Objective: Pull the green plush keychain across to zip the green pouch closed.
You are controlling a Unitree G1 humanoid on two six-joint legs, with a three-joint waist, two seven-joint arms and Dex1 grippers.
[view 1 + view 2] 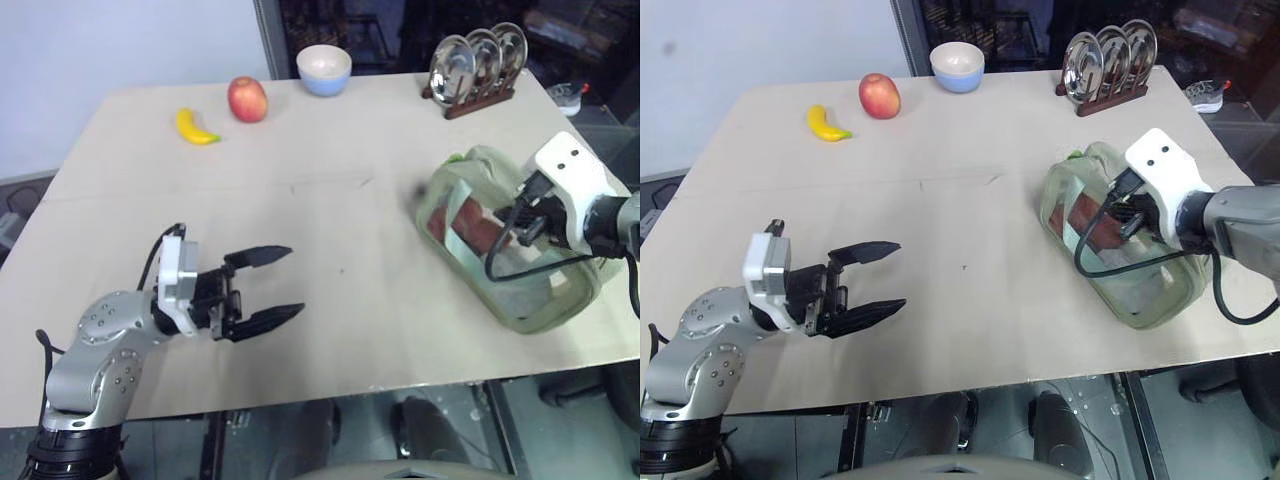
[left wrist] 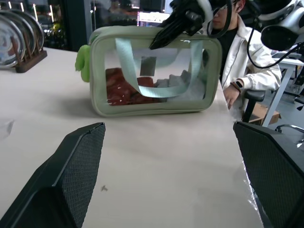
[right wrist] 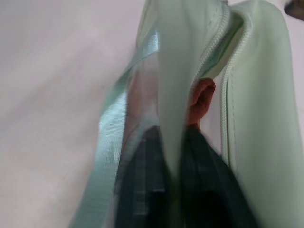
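Right tool (image 3: 175, 175) astride green pouch (image 3: 256, 95) edge

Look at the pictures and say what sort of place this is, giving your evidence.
Probably a lab or office workspace set up for robot trials: a plain table bearing household props, such as a plate rack and a bowl, while a seated person watches from an office chair.

The large pale sage-green fabric pouch (image 1: 520, 290) lies on the right side of the beige table (image 1: 330, 240). The small lime-green plush keychain (image 2: 84, 62) sits at the pouch's far end. Behind the pouch, a wooden rack of metal plates (image 1: 478, 62) stands at the far edge. Far left lie a yellow banana (image 1: 196, 127), then a red apple (image 1: 247, 99), then a pale ceramic bowl (image 1: 324, 69).
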